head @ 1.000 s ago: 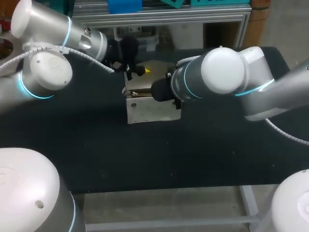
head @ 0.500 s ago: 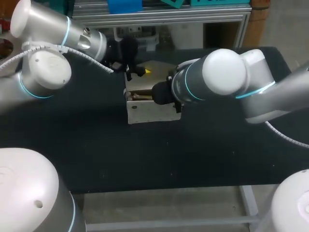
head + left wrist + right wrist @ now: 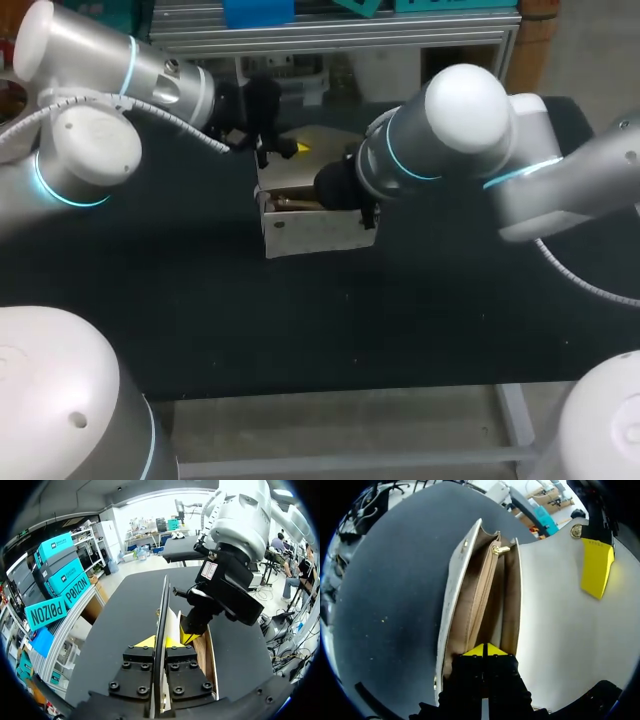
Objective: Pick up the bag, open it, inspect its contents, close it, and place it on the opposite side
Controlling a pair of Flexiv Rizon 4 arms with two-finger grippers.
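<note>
On black table [image 3: 300,330], cream bag [image 3: 312,232] open, tan zipped pocket [image 3: 481,602] inside

Our left arm [image 3: 160,85] and right arm [image 3: 580,180] are silver-grey tubes with white domed caps [image 3: 465,100], thin cyan rings [image 3: 395,160] and white coiled cables [image 3: 185,122]. Left gripper [image 3: 161,642] and right gripper [image 3: 485,649] are black, yellow-tipped blocks with black screws [image 3: 131,665]. The right bears white labels [image 3: 209,571].

This is looking like a robotics lab. Two silver-grey jointed robot arms, the left arm [image 3: 95,150] and the right arm [image 3: 460,130], are glowing with blue light rings over a matte black table [image 3: 300,330] on a bare aluminium frame [image 3: 515,415]. A white coiled cable [image 3: 580,285] is trailing from the right arm. The black left gripper [image 3: 161,642] and right gripper [image 3: 486,650] are showing yellow tips.
</note>
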